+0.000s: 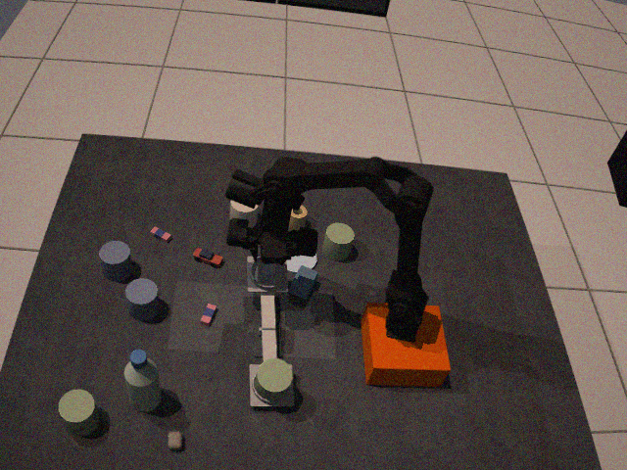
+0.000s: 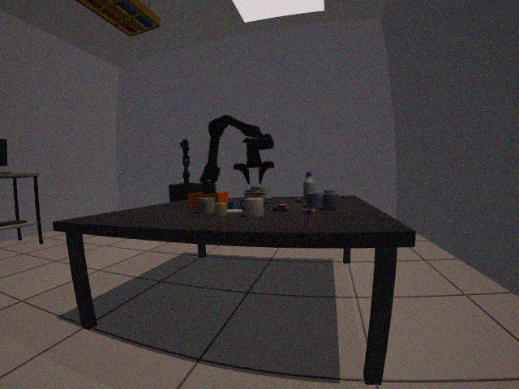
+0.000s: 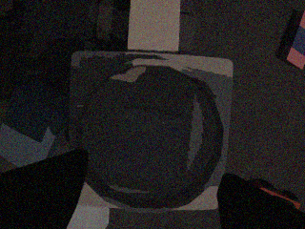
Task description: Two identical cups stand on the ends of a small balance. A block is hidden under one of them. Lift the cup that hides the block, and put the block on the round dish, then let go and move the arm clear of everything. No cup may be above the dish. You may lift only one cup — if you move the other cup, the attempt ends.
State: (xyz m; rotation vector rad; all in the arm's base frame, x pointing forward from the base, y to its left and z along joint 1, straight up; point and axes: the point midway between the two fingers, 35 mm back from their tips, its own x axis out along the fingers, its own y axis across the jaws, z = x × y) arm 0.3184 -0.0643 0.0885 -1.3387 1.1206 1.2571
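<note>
overhead, the gripper [image 2: 254, 181] hangs above the far end of the balance [image 1: 267, 323], fingers apart and holding nothing; the wrist view looks straight down on the ring there, dark on its square pad; the near cup [image 1: 273, 379] stands on the other end; the round dish [image 1: 302, 262] lies just beside, next to a blue box [image 1: 304, 282].

place: lab-like test room | evidence: bare walls [image 2: 335, 104], tiled floor [image 2: 418, 318], ceiling light panel [image 2: 278, 8], dark table [image 2: 234, 230]
</note>
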